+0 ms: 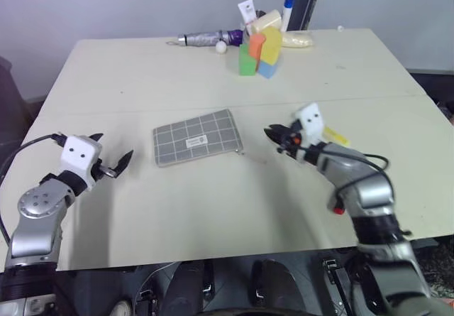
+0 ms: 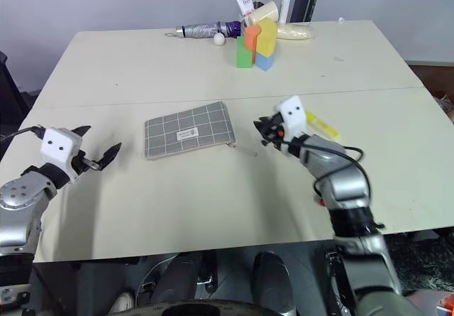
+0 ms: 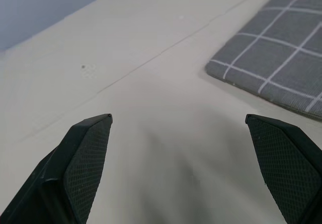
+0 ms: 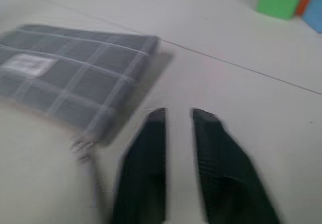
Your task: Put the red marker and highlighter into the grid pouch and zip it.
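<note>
The left gripper is spread wide and empty, the right gripper is pinched nearly together (empty) near the flat grey grid-lined fabric pouch.

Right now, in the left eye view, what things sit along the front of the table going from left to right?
Left gripper → grid pouch → right gripper → highlighter.
</note>
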### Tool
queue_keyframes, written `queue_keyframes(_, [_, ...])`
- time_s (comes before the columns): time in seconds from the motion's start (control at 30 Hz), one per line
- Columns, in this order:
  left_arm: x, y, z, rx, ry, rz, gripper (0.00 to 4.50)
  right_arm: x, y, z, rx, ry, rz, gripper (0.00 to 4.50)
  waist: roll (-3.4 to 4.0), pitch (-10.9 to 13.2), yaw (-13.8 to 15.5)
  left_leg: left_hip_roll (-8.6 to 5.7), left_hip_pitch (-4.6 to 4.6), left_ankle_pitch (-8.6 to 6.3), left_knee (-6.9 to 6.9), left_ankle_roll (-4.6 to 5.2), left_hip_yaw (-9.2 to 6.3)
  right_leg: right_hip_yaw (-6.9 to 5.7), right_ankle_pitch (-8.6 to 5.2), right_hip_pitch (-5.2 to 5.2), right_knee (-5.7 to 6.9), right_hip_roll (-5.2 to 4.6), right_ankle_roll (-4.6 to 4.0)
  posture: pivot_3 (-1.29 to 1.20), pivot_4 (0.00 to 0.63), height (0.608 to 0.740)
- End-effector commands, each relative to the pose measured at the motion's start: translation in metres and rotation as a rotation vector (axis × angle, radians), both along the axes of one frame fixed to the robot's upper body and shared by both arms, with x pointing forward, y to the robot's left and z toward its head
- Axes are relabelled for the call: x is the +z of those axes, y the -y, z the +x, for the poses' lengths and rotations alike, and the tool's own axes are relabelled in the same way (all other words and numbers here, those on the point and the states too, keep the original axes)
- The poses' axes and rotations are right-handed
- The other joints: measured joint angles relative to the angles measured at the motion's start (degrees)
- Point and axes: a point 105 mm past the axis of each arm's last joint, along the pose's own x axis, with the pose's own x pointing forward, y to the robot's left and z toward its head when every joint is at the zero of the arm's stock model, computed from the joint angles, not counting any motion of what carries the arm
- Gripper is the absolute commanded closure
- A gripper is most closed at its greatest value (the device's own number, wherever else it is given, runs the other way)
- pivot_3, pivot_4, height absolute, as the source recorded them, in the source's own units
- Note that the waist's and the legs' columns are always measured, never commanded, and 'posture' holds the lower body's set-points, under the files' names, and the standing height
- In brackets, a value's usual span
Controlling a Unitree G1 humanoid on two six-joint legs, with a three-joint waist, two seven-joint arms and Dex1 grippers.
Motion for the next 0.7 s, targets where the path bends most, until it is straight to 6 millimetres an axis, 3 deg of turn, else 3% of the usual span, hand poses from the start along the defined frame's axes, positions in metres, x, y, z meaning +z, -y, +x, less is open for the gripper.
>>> queue_keyframes(0.03, [0.006,0.003,0.0,-0.06,0.022,0.094,0.0,0.002,-0.009,0.013,-0.041,0.027,-0.066,4.48,0.0,0.0,-0.07,0.0,-0.04,0.05,-0.08,0.09,0.04,-0.01,0.0,-0.05,-0.01,0.02,0.0,0.0,0.15,0.74])
queue_keyframes(0.17, [0.002,0.005,0.0,-0.121,0.002,0.156,0.0,-0.01,-0.029,0.027,-0.04,-0.002,-0.121,4.48,0.0,0.0,-0.56,0.04,-0.17,0.11,-0.13,0.1,0.26,-0.07,0.01,-0.04,0.12,0.22,0.02,0.0,0.15,0.74])
queue_keyframes(0.27, [-0.008,0.005,-0.002,-0.167,-0.029,0.23,0.0,-0.008,-0.038,0.034,-0.032,0.012,-0.099,4.48,0.01,0.01,-0.66,0.06,-0.1,0.14,-0.12,0.09,0.38,-0.08,0.01,-0.04,0.17,0.25,0.03,0.0,0.15,0.74])
queue_keyframes(0.57, [-0.017,0.018,0.01,-0.282,-0.023,0.337,0.0,-0.018,-0.072,0.043,0.069,0.001,-0.141,4.48,0.01,0.0,-0.42,0.06,0.02,0.17,-0.09,0.09,0.47,-0.07,0.01,0.01,0.26,0.25,0.04,0.0,0.15,0.74])
queue_keyframes(0.7, [-0.019,0.026,0.015,-0.337,-0.008,0.377,0.0,-0.018,-0.078,0.046,0.084,-0.003,-0.135,4.48,0.01,0.0,-0.54,0.06,0.08,0.19,-0.09,0.09,0.52,-0.06,0.01,0.04,0.31,0.24,0.04,0.0,0.15,0.74])
